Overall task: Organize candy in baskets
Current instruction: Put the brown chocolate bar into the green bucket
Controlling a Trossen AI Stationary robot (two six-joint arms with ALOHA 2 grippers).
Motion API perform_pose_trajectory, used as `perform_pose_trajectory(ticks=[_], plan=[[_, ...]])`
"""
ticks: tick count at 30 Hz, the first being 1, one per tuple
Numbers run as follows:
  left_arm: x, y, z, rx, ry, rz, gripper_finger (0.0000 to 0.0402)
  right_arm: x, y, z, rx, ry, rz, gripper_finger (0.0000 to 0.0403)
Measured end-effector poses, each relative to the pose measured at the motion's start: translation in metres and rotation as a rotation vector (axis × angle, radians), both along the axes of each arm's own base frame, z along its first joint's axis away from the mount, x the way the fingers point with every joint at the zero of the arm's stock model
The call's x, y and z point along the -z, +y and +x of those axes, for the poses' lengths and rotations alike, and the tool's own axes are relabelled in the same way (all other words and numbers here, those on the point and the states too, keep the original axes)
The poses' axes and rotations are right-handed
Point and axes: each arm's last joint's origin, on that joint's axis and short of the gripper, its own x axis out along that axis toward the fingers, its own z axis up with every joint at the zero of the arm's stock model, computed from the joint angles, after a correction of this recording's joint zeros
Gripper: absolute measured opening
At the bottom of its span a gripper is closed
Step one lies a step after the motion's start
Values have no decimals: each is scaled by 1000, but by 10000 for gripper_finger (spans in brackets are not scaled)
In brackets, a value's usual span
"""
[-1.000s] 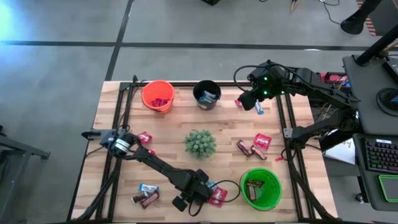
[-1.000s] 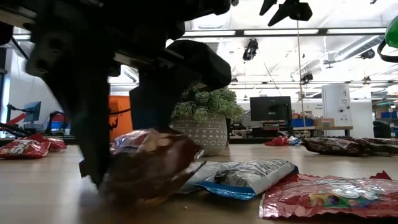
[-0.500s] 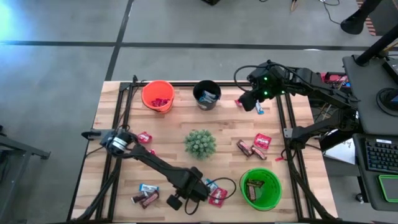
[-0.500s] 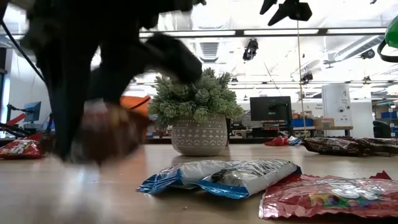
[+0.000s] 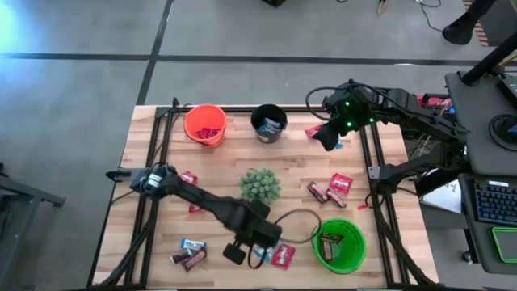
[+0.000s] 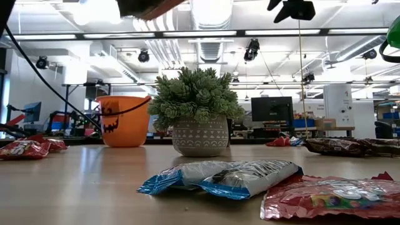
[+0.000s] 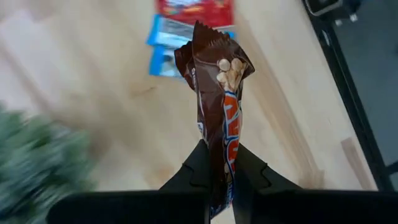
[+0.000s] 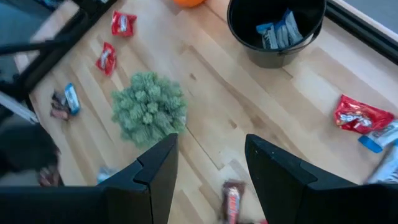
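1. Near edge: left tool (image 7: pixel 217 177) pinching a brown candy bar (image 7: pixel 217 93) above the bench (image 5: pixel 218 162); blue bar (image 6: pixel 225 177) and red bar (image 6: pixel 331 195) lie loose.
2. Green basket (image 5: pixel 338 244): brown bars inside.
3. Middle: plant (image 5: pixel 260 186); several bars scattered.
4. Far edge: orange basket (image 5: pixel 205 124) and black basket (image 5: pixel 269 123), part-filled. Right tool (image 8: pixel 208 171) spread, empty, hovering there. Judged about half sorted.

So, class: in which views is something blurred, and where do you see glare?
Left wrist view: the plant is smeared, the dark brown candy bar in the left gripper sharp. Low view: bright ceiling lights glare. Right wrist view: the brown bar between the fingers is soft.
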Motion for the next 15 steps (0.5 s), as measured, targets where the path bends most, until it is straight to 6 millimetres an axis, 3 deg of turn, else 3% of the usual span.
perform_pose_trajectory(ticks=[7,15], plan=[[-42,39,3,-147,-96,24,0,-1,3,-9,-55,30,-32,178],[-55,79,2,-258,-88,30,0,-2,4,-10,-94,17,-34,178]])
